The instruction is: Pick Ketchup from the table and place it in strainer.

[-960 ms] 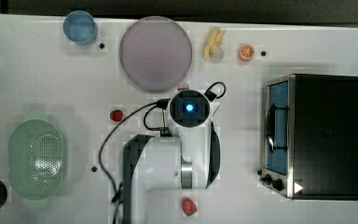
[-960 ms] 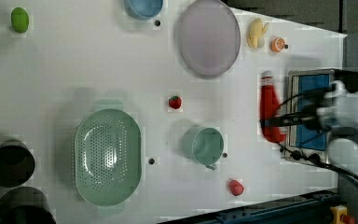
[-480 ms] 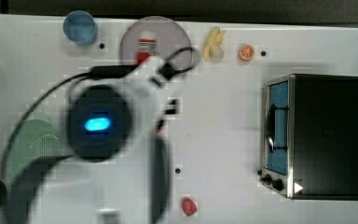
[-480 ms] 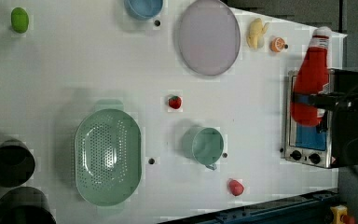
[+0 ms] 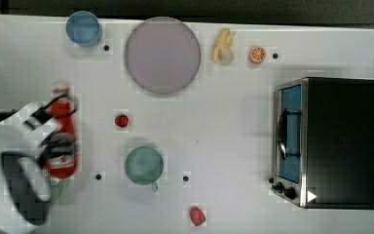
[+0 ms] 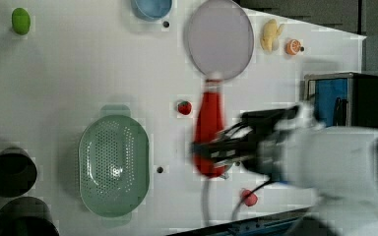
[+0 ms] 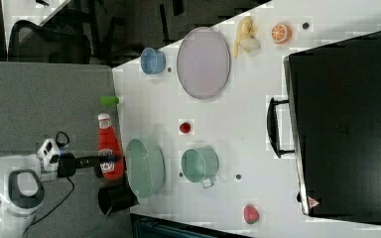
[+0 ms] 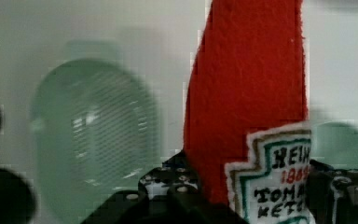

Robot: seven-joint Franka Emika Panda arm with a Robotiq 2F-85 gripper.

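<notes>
Gripper (image 6: 211, 152) holds ketchup bottle (image 6: 209, 115) by lower body, strainer (image 6: 114, 165) off to one side; risk: early release, bottle lands on rim and rolls out.

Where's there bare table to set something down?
Widest bare patch: between the round lilac plate, the teal mug and the black toaster oven. Crowded around the mint-green oval strainer, where the claw holds the red ketchup bottle.

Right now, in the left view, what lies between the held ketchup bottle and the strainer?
Bare white table, apart from a strawberry and a small dark dot, between the ketchup bottle and the strainer.
</notes>
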